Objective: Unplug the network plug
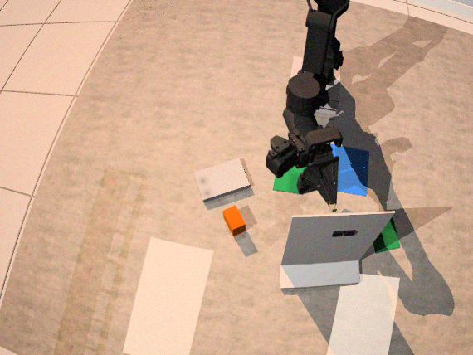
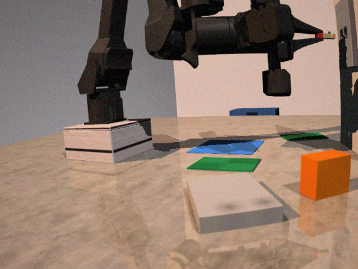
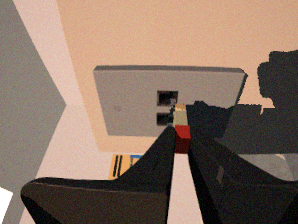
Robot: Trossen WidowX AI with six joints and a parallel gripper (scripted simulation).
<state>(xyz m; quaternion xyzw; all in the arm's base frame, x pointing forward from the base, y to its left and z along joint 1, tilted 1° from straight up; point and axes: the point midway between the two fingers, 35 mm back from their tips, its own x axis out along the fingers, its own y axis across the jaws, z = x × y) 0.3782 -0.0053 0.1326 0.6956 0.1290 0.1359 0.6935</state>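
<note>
My gripper (image 1: 333, 202) (image 2: 320, 35) (image 3: 180, 133) is shut on the red rear part of the small plug (image 1: 335, 207) (image 2: 329, 36) (image 3: 180, 119). The plug's pale front end points at the upright grey panel (image 1: 311, 240) (image 2: 345, 14) (image 3: 130, 97), out of the socket, with a small gap between them in the exterior view. Two dark socket openings show, an upper one (image 3: 167, 97) and a lower one (image 3: 164, 119). A blue square (image 1: 349, 176) (image 2: 230, 150) and a green square (image 1: 286, 180) (image 2: 224, 164) lie below the arm. Which square is the marked one I cannot tell.
An orange block (image 1: 234, 221) (image 2: 333, 176) stands beside a flat pale box (image 1: 221, 179) (image 2: 232, 192). Another green patch (image 1: 389, 237) (image 2: 304, 137) lies beside the panel. Pale sheets (image 1: 170, 294) (image 1: 365, 315) lie at the lower side of the top view.
</note>
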